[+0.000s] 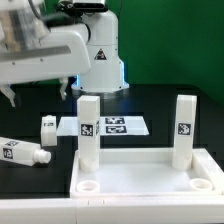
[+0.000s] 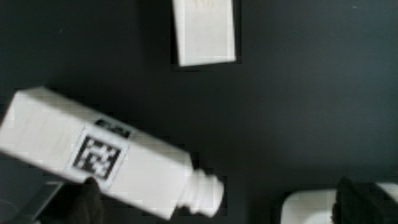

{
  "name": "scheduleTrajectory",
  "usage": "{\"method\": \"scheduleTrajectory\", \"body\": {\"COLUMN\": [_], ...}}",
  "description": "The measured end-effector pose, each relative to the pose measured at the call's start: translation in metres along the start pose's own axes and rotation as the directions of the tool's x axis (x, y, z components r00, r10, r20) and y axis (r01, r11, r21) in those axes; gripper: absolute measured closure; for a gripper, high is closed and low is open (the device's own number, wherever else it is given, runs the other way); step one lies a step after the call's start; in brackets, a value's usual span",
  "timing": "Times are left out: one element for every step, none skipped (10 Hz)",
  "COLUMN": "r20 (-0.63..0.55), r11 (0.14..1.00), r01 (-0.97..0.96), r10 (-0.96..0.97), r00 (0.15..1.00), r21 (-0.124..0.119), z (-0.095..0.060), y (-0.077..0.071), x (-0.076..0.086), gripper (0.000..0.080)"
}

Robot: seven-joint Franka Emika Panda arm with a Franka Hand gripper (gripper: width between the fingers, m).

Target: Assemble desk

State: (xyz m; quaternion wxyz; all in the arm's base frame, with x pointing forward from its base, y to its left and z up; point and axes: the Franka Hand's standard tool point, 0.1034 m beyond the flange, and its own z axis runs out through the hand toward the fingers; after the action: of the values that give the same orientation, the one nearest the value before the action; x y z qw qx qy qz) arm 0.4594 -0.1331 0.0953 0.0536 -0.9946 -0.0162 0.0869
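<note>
Reader: Tabletop (image 1: pixel 145 172), what did it hold?

Legend: Two uprights. The left leg (image 1: pixel 88 128) and the right leg (image 1: pixel 184 128), named by the exterior view's sides, each stood in a far corner socket with its tag facing the camera. The near sockets (image 1: pixel 88 186) were open rings.

Reader: Where was the tabletop?

Legend: On the table (image 1: pixel 150 105), at the near edge of the exterior view, in front of the marker board (image 1: pixel 112 126).

Reader: What lay around it?

Legend: A third leg (image 1: pixel 22 152) (image 2: pixel 98 150) lay flat on the exterior view's left, tag up, well apart from the tabletop. A fourth leg (image 1: pixel 48 127) (image 2: pixel 208 30) sat just beyond it, beside the marker board; its pose could not be told.

Reader: And the gripper (image 2: pixel 217 197)?

Legend: The arm (image 1: pixel 50 45) reached out over the exterior view's left. In the wrist view the fingers (image 2: pixel 71 198) stood wide apart and clamped nothing, above the third leg's peg end. They touched nothing.
</note>
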Motion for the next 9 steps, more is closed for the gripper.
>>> {"method": "scheduleTrajectory", "body": {"r20": [-0.007,-0.006,-0.006,0.004,0.013,0.023,0.012,0.024,0.028], "r11": [1.000,1.000,1.000,1.000,0.999,0.998,0.997,0.997,0.996], "r01": [0.002,0.001,-0.003,-0.010,-0.025,-0.031,-0.025,-0.031,-0.031], "r10": [-0.002,-0.001,0.003,0.010,0.025,0.032,0.025,0.033,0.034], "r00": [1.000,1.000,1.000,1.000,1.000,0.999,1.000,0.999,0.999], "r21": [-0.001,-0.001,-0.006,-0.017,-0.027,-0.046,-0.074,-0.078,-0.082], "z": [-0.003,-0.003,0.002,0.015,0.032,0.052,0.070,0.081,0.089], "y": [0.001,0.001,0.002,0.006,0.010,0.014,0.012,0.005,0.000], "x": [0.002,0.002,0.001,-0.003,-0.011,-0.022,-0.030,-0.036,-0.037], "gripper": [0.0150,0.0150,0.0150,0.0150,0.0150,0.0150,0.0150,0.0150,0.0150]}}
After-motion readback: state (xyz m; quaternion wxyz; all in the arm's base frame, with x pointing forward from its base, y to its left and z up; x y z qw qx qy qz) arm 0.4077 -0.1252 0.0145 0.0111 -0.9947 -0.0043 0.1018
